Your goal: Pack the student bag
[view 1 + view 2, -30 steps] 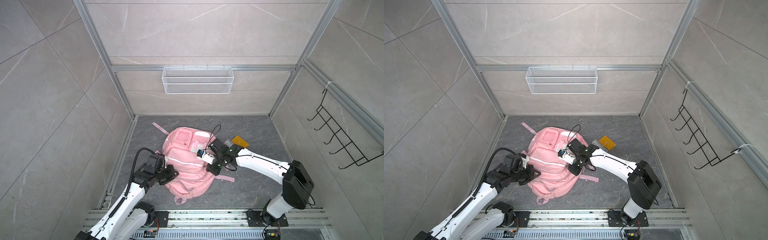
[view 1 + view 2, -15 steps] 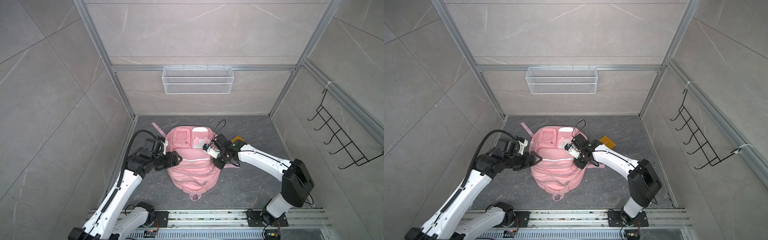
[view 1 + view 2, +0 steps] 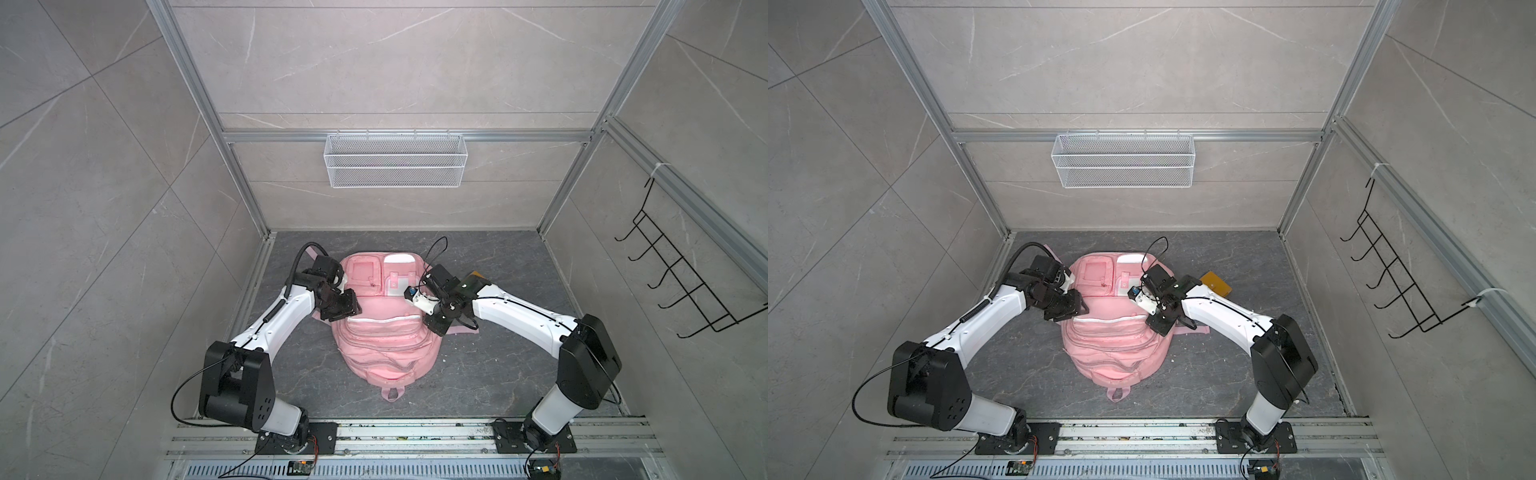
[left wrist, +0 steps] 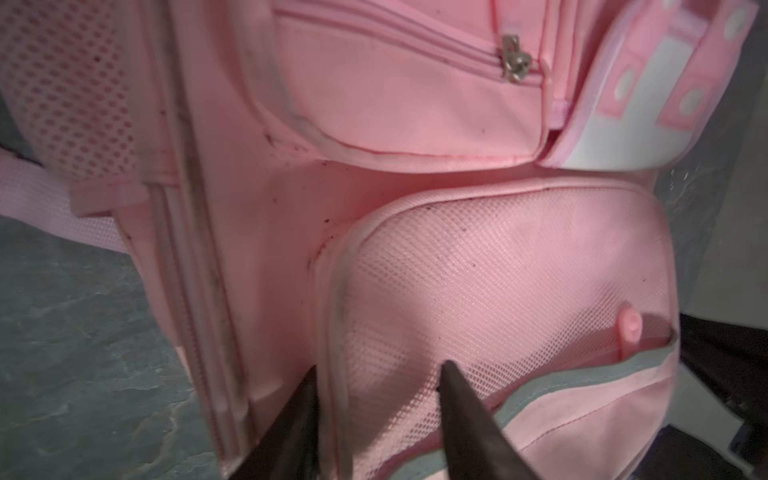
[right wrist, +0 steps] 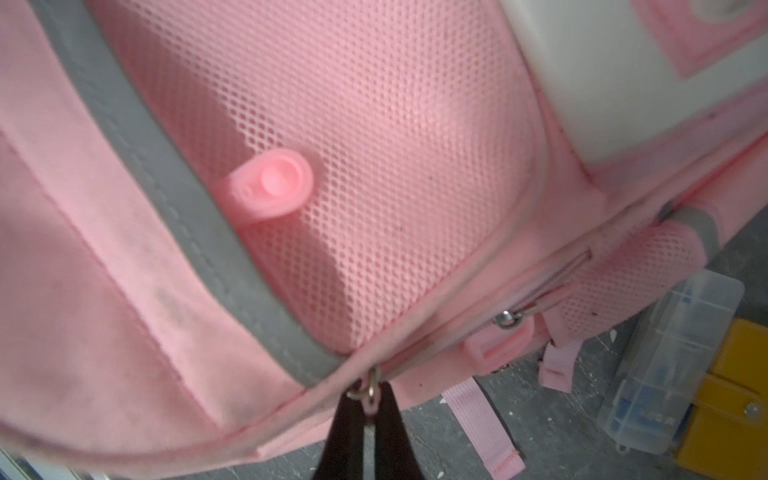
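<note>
The student bag lies flat on the counter between both arms, its handle loop nearest the rail. It looks soft, light and floppy, so loose fabric would likely bunch; seams and zips seem the firm holds. Farther in, the right fingers are together, pinching a zip pull. The left fingers stand apart astride the mesh pocket edge.

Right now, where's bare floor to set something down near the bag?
Bare floor: the strip between student bag and base rail, and the band between bag and back wall. Crowded: both bag flanks, under left arm and right arm, plus the yellow item.
</note>
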`<state>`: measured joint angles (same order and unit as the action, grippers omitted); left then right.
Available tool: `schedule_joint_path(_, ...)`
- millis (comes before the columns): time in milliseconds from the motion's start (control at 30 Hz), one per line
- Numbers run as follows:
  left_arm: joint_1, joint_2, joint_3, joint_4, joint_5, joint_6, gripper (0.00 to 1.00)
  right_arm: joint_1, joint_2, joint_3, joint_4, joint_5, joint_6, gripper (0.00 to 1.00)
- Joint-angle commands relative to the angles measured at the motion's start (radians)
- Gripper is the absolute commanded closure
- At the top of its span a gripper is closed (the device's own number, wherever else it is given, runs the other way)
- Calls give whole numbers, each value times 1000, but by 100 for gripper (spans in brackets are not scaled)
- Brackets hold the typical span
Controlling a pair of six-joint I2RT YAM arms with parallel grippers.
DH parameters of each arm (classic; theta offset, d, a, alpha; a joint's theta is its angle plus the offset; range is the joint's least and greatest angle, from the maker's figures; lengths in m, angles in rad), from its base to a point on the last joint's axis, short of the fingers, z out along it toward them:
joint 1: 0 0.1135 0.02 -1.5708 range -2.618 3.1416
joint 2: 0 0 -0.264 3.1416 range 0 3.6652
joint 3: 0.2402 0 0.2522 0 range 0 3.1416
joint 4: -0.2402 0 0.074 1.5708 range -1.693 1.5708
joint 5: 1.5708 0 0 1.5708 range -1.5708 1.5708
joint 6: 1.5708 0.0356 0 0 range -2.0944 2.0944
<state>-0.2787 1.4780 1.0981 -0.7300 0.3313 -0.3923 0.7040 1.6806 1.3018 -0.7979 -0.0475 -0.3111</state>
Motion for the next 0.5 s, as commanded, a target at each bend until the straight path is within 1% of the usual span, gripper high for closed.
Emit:
schedule_joint_path(0,-4,-18,-54,130,130,-69,82,-5,13,21,-10,15,-18,100)
schedule_joint_path(67,-4,-32,-86,176,136,-129,100,7,10,12,-18,36,-26,100)
schedule_joint_path(167,-1,-69,-137,252,93,-241,100,52,-6,-9,-37,94,-41,100)
schedule_joint_path(300,1,-100,-179,341,55,-386,100,90,-56,-62,-32,110,-22,100)
schedule_joint_path(467,4,-121,-192,382,20,-502,100,152,-105,-111,-49,136,8,100)
